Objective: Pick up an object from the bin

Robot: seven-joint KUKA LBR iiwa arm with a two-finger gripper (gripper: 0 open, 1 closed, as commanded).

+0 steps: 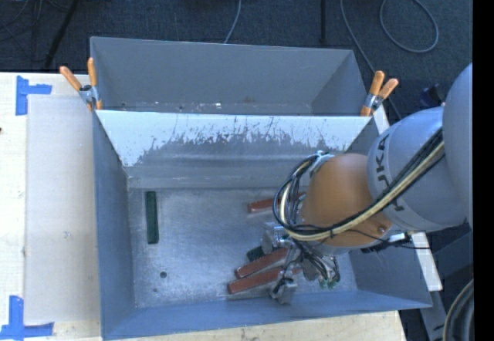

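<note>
The gripper [287, 279] is sitting low among reddish-brown sticks [253, 283] in the bin's [231, 85] lower right, lifting nothing yet, and I cannot tell whether it is gripping.

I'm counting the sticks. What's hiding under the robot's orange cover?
Two reddish-brown sticks poke out from beneath the orange cover at its lower left. Another brown piece shows at its left. Whatever lies directly beneath is covered.

Grey metal bin [114, 254], floor scuffed and pale. A dark green bar [152, 217] lies alone on the floor at left. Two reddish-brown strips [251, 284] lie side by side at lower right. A third brown strip [260, 206] lies above them, apart.
</note>
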